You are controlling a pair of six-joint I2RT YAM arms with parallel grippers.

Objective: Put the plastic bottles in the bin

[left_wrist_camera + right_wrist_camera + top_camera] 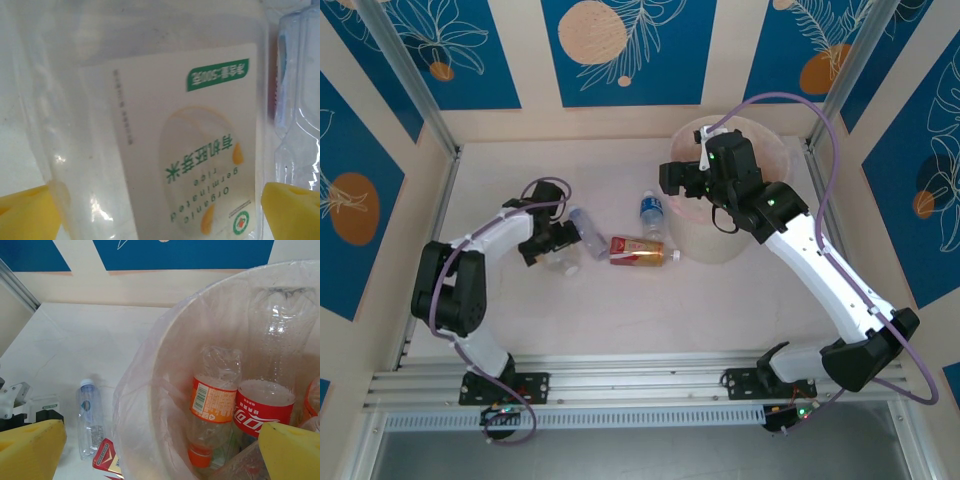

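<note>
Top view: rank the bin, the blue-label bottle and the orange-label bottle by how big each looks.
1. bin, largest by far.
2. orange-label bottle, lying flat.
3. blue-label bottle, looks slightly shorter, but it is a close call with the orange one.

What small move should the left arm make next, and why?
Probably close the left gripper. It is open, and the clear bottle with the white rice label lies between its yellow fingers, so a grasp looks ready. After that, the bottle could be carried to the bin.

left tool (556, 248) — spread wide | right tool (682, 180) — spread wide
</note>
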